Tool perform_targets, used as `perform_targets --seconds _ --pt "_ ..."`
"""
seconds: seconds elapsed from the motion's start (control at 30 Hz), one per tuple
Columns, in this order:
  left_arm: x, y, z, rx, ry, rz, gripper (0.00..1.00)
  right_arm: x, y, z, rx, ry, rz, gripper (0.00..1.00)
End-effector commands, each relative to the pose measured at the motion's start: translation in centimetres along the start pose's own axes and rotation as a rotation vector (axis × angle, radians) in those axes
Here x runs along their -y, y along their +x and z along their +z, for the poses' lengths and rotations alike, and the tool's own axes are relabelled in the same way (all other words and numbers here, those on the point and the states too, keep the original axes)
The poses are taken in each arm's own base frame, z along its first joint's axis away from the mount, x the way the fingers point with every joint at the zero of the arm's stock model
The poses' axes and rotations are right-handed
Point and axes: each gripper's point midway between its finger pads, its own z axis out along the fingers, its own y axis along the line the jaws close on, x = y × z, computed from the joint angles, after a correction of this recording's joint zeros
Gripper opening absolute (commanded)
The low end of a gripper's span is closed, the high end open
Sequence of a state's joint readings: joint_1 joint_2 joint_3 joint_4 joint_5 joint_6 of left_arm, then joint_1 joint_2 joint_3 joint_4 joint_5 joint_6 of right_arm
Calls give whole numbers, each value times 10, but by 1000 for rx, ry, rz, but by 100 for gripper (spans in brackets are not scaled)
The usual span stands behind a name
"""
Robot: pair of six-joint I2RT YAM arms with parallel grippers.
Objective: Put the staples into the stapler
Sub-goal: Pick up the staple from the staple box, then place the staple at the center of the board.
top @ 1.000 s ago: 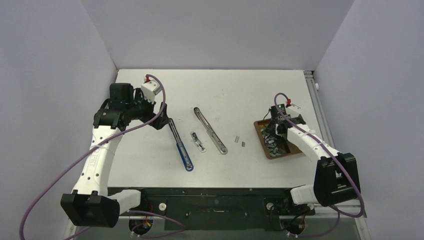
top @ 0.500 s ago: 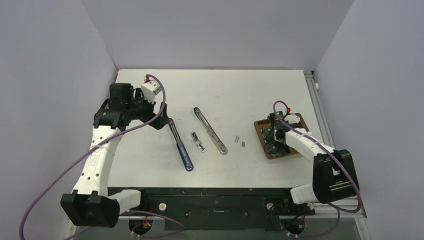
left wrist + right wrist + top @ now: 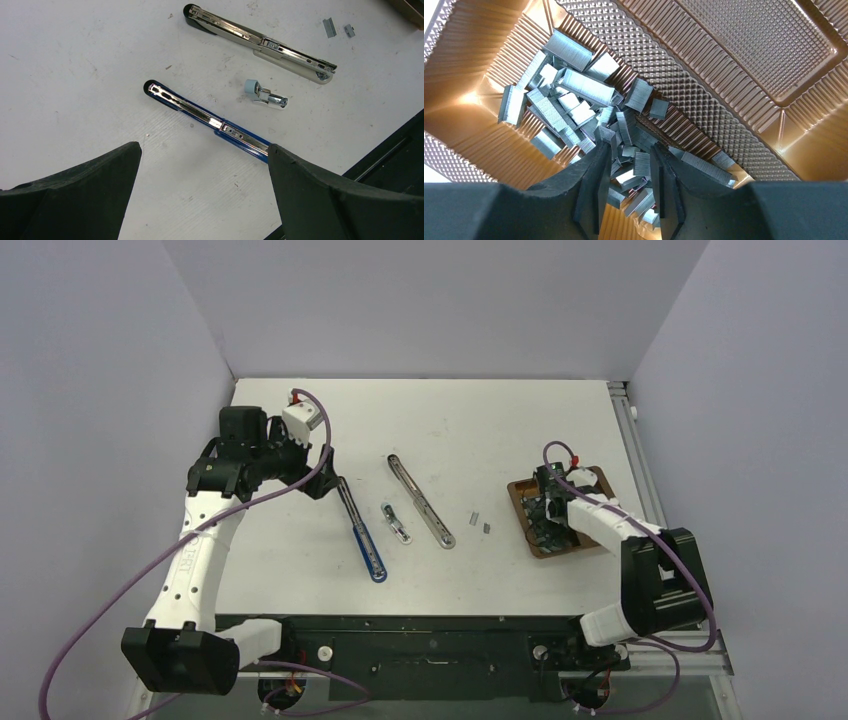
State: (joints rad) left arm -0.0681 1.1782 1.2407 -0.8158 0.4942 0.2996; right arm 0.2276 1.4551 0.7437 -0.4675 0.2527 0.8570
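Staples (image 3: pixel 574 85) lie heaped in the copper tray (image 3: pixel 744 45) on the right of the desk (image 3: pixel 480 420). Your right fingers (image 3: pixel 589 195) are sunk in that heap, set narrow with one short strip between them; whether it is clamped, you cannot tell. Your left fingers (image 3: pixel 75 195) stand wide over the blue stapler part (image 3: pixel 210 120).

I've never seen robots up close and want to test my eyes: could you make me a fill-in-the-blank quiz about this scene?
The left gripper hangs open nearest the ____ stapler bar.
The right gripper reaches into the tray of ____.
____ loose strips lie on the table outside the tray.
Missing: blue; staples; two.
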Motion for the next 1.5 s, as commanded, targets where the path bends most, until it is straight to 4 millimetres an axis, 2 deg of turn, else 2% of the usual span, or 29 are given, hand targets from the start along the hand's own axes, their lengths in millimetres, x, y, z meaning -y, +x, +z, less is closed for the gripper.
perform_targets --seconds 0.0,0.47,0.7,0.87,1.0,1.2,1.47 --pt "-1 -17 -8 58 -11 24 96 -6 -11 3 30 -14 30 33" --pt "0 -17 -8 60 -5 18 96 -3 -18 -4 61 -24 28 9" --pt "0 -18 -9 62 -6 21 96 -2 -25 -13 83 -30 25 9" --pt "1 -18 -9 64 -3 20 96 -9 -36 -31 121 -65 11 9" --pt "0 -18 -9 63 -4 21 96 -27 -40 -50 147 -113 -20 9" --pt "1 -19 -10 66 -4 21 96 -67 -30 -78 155 -200 -80 9" --pt "1 -19 -12 68 -10 26 96 -120 -4 -88 127 -286 -181 9"
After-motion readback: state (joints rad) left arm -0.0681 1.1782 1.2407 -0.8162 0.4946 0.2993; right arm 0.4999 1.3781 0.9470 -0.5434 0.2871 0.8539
